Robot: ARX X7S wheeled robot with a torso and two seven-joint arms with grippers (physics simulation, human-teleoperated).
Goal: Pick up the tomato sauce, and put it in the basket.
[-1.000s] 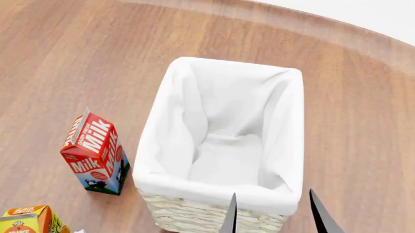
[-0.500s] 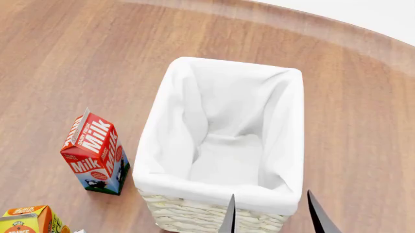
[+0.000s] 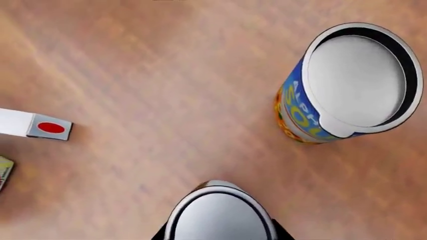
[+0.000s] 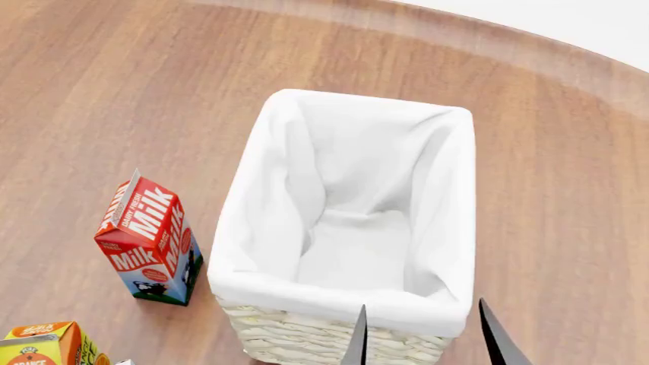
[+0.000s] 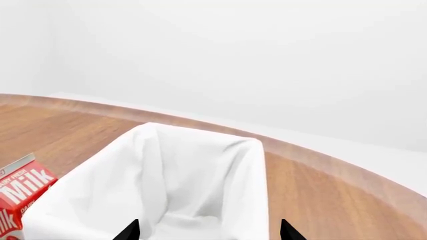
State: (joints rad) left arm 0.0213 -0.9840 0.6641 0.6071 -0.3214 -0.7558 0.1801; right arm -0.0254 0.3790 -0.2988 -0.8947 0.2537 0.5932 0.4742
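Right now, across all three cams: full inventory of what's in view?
basket: 1, cream wicker, white liner, mid-table, nothing inside
milk carton: 1, red-white-blue, upright, left of basket
juice carton: 1, orange-yellow, head view's bottom-left, cropped
blue-and-yellow can: 1, silver top, upright
silver-topped can: 1, label hidden, under left wrist camera
white box: 1, red dot, cropped
table: 1, brown wood
right gripper: open, at basket's near rim
left gripper: dark slivers flanking silver-topped can, state unclear

A round wooden table (image 4: 121,91) stands against plain white walls (image 5: 267,60).
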